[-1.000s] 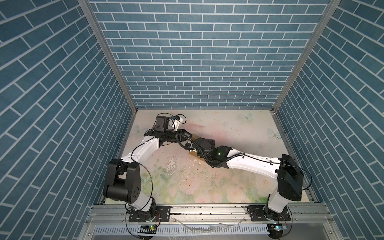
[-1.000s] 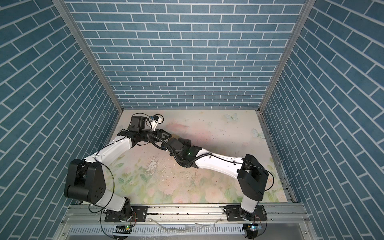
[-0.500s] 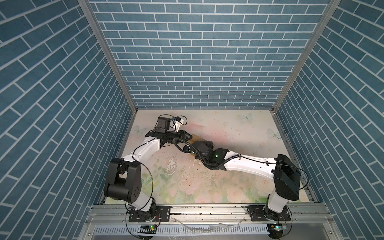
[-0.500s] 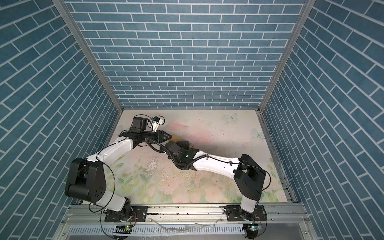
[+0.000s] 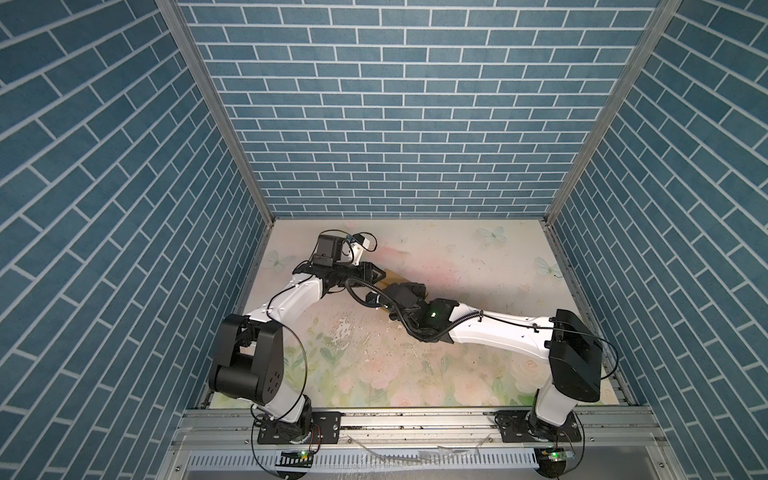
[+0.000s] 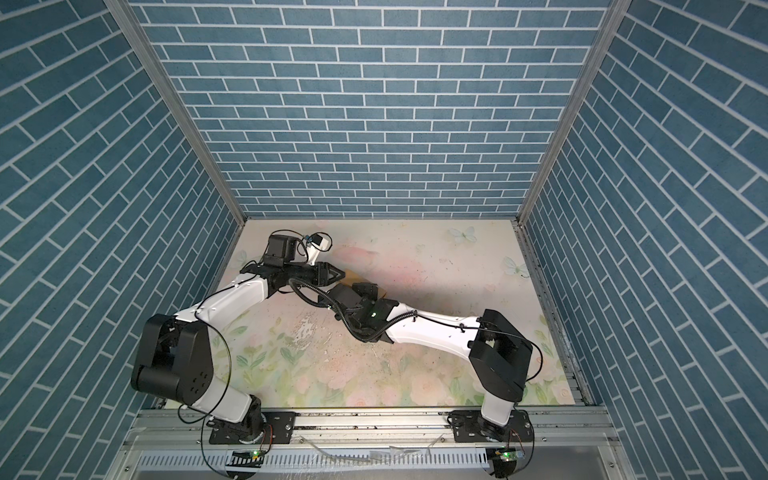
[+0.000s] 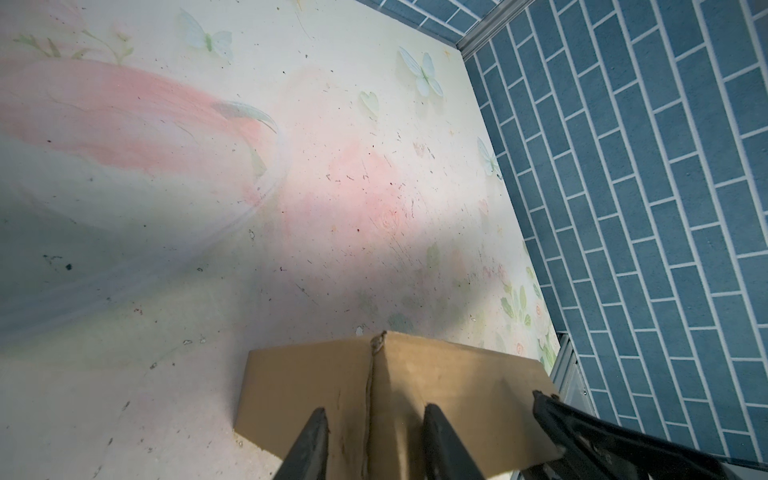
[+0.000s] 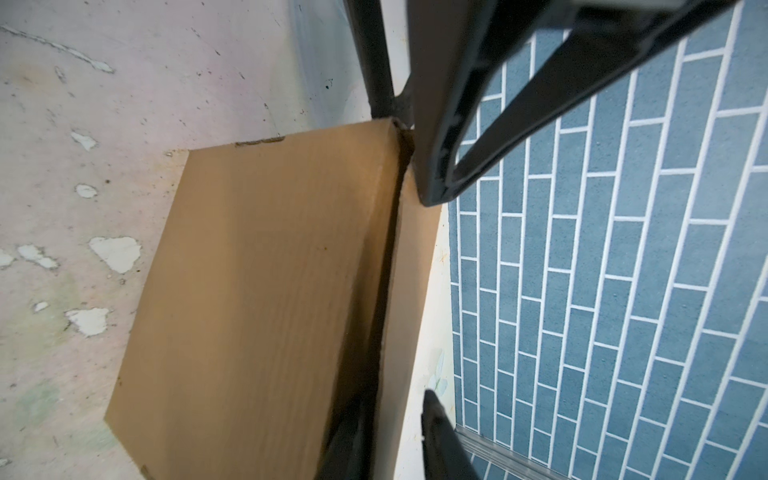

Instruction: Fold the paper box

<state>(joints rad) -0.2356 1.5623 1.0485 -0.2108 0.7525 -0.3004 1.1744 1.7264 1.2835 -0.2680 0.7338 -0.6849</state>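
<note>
A floral tabletop (image 5: 457, 257), pale with pink blooms and printed butterflies, is lying scuffed and flaking near its middle. Blue brick-patterned walls (image 5: 399, 104) are closing it in at nine, twelve and three o'clock. A metal rail (image 5: 415, 419) is running along six o'clock.

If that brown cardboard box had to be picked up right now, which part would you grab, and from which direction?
Probably the standing side wall of the box, at its thin top edge, coming from above. In the right wrist view that wall rises beside the flat top panel with a dark gap between them, leaving a narrow lip a gripper can pinch. The broad panel looks far too wide to span.
</note>
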